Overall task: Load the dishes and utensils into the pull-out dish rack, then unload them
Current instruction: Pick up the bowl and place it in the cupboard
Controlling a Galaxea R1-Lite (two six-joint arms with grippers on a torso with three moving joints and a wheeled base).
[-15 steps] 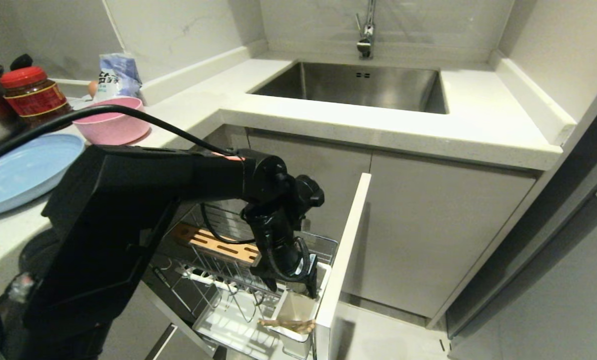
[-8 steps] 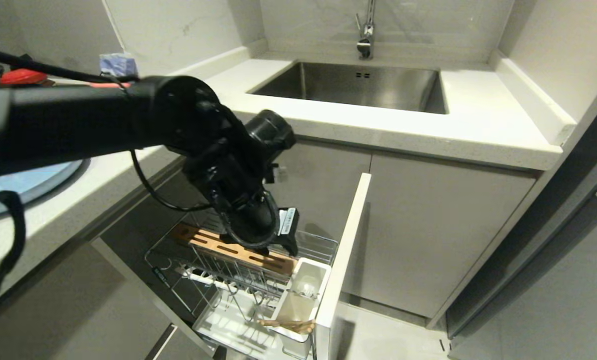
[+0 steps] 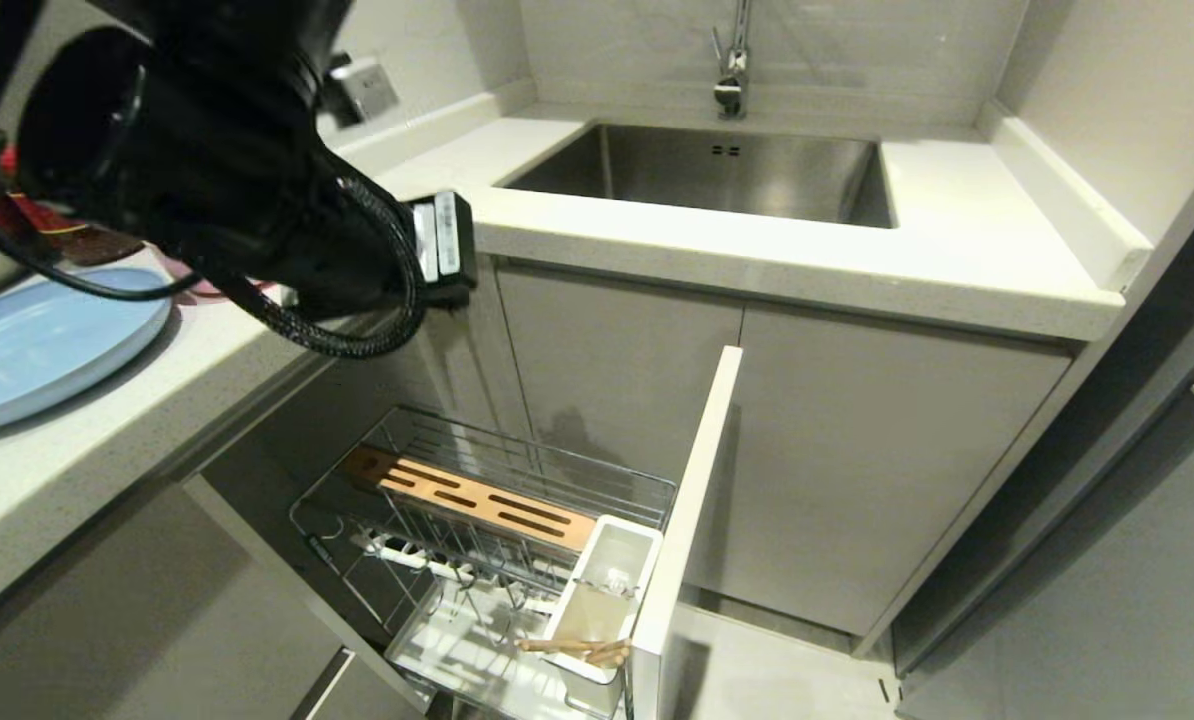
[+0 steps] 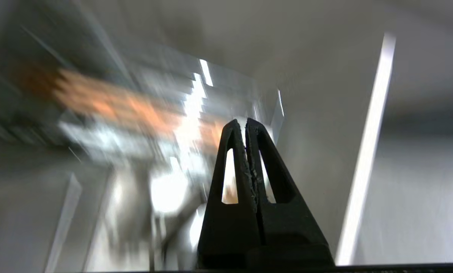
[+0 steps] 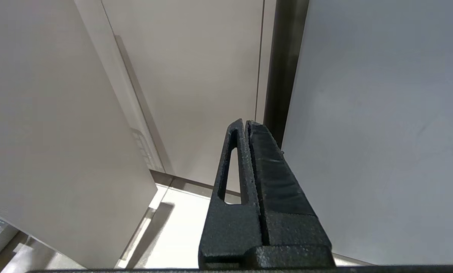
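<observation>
The left arm fills the upper left of the head view, raised above the counter edge and well above the pull-out dish rack. In the left wrist view the left gripper has its jaws pressed together with nothing between them; the scene behind them is smeared with blur, showing only an orange-brown streak and bright metal. The rack stands pulled out from the cabinet below the counter, its slotted wooden strip lying across the wire basket and its tall white front panel on the side away from the cabinet. The white utensil cup sits in the corner just beside that panel, and the chopsticks lie tilted in it, their ends poking over its rim. The light-blue plate rests on the counter at the left, partly hidden by the arm. The sink is set into the counter further back. The right gripper hangs beside plain cabinet fronts, jaws closed and empty.
</observation>
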